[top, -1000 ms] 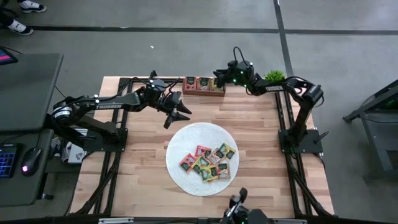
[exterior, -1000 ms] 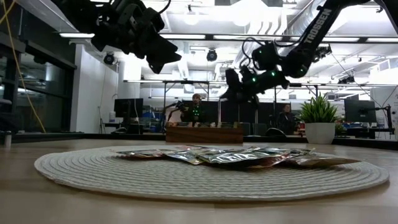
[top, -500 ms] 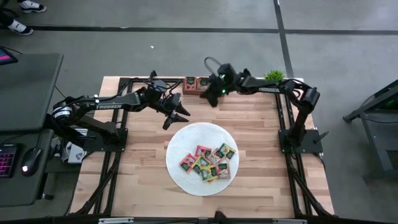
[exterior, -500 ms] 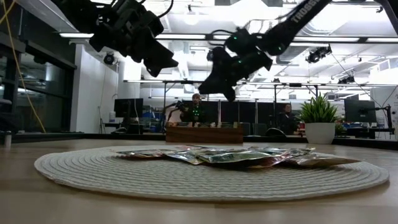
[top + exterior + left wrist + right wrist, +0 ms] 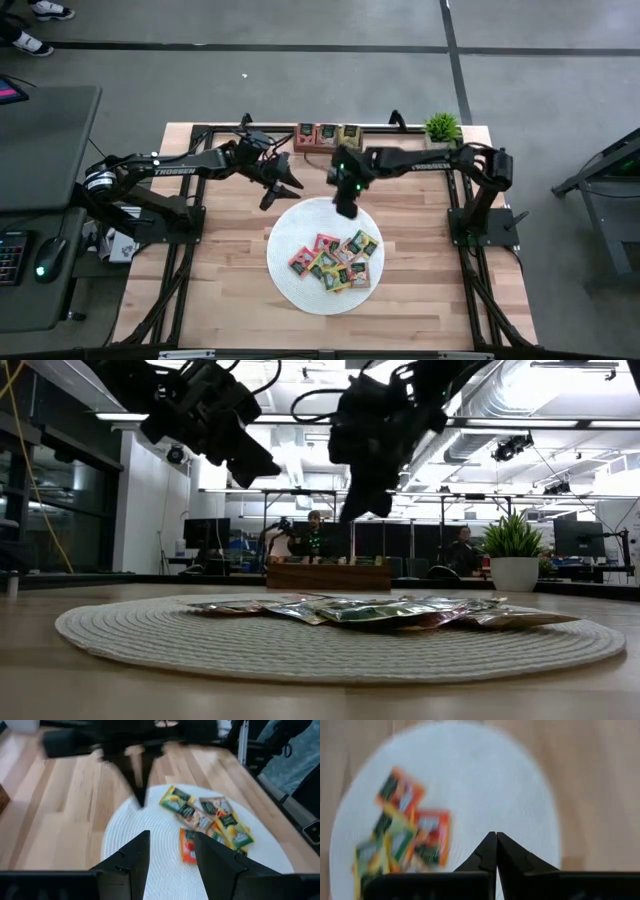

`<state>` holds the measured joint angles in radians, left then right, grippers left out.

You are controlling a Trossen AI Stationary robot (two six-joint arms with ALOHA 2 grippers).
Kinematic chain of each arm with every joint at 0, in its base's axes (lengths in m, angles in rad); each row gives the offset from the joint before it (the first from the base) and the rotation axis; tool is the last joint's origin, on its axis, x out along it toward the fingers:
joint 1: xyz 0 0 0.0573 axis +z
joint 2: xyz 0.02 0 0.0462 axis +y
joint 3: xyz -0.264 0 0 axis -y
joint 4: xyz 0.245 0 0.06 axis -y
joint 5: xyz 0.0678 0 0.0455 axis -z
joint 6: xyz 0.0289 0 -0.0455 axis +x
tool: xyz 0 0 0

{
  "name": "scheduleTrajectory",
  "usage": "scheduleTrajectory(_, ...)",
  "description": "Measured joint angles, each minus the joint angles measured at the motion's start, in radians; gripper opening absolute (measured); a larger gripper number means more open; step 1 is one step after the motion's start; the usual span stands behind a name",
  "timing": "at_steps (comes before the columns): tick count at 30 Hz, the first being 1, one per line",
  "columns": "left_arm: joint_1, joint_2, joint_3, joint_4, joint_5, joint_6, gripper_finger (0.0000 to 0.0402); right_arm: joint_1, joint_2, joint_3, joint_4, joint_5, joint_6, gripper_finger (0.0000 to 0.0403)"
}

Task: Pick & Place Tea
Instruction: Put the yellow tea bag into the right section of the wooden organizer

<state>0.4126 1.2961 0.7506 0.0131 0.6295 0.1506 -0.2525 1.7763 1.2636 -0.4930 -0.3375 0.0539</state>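
Several tea packets (image 5: 337, 258) in red, orange, yellow and green lie in a loose pile on the round white woven mat (image 5: 300, 225), seen also in the right wrist view (image 5: 405, 835) and the left wrist view (image 5: 210, 817). My right gripper (image 5: 345, 208) hangs shut above the mat's far edge, pointing steeply down, with nothing between its fingers (image 5: 496, 842). My left gripper (image 5: 283, 187) stands open in the air beyond the mat's far left edge, empty (image 5: 170, 845). In the low view both grippers, left (image 5: 250, 460) and right (image 5: 360, 505), are well above the table.
A brown wooden tray (image 5: 327, 145) with packets in its compartments stands at the table's far edge. A small potted plant (image 5: 441, 125) stands at the far right. Bare wood lies to the left and right of the mat. People sit in the room beyond the table (image 5: 315, 540).
My right gripper has swung from the wooden tray at the far edge toward the near edge and to the left, ending above the mat's far rim, and has tipped from nearly level to steeply down. The tea packets have not moved.
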Motion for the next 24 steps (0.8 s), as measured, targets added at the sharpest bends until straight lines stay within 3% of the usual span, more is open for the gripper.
scheduleTrajectory(8, 0.0, 0.0, 0.001, -0.158, -0.019, 0.036, 0.0152, 0.119, -0.01, 0.0, -0.232, 0.146, -0.035, 0.0001)
scheduleTrajectory(16, -0.071, 0.0, 0.0, -0.166, -0.051, -0.038, 0.0152, 0.168, -0.047, -0.003, -0.414, 0.277, -0.03, 0.0001)
scheduleTrajectory(19, -0.151, 0.0, -0.001, -0.143, -0.102, -0.103, 0.0152, 0.171, -0.072, -0.03, -0.399, 0.296, -0.023, 0.0)
scheduleTrajectory(24, -0.321, -0.001, -0.059, 0.061, -0.246, -0.281, 0.0152, 0.171, -0.204, -0.225, -0.215, 0.276, 0.066, 0.0)
